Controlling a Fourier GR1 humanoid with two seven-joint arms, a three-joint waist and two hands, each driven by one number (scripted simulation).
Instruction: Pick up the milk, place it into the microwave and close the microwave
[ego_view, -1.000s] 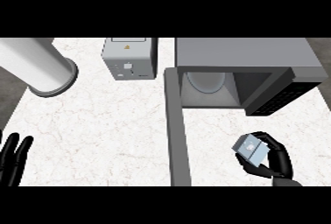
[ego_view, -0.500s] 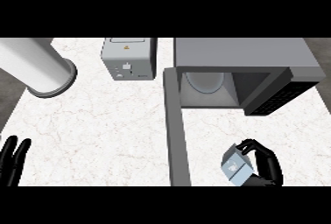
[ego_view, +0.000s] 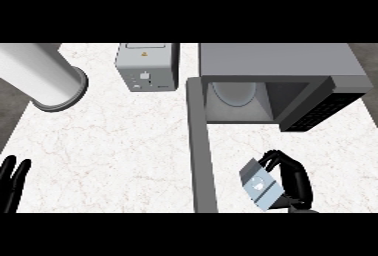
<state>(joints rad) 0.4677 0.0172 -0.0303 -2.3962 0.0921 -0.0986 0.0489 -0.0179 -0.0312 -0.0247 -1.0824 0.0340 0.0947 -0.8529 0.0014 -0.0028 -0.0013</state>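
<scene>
The microwave is seen at about one o'clock on the surface, standing open, with its door swung out and running down toward six o'clock. Inside the cavity a pale round plate is visible; nothing else is seen in it. The milk, a small grey-blue carton, is held at about five o'clock, outside the microwave and just to the right of the door. It is clasped by the right hand, whose fingers are curled round its far side. The left hand is shown at eight o'clock by the edge, its fingers straight and slightly spread. On the white marbled surface a grey toaster is set at twelve o'clock, and a pale cylinder at ten o'clock.
</scene>
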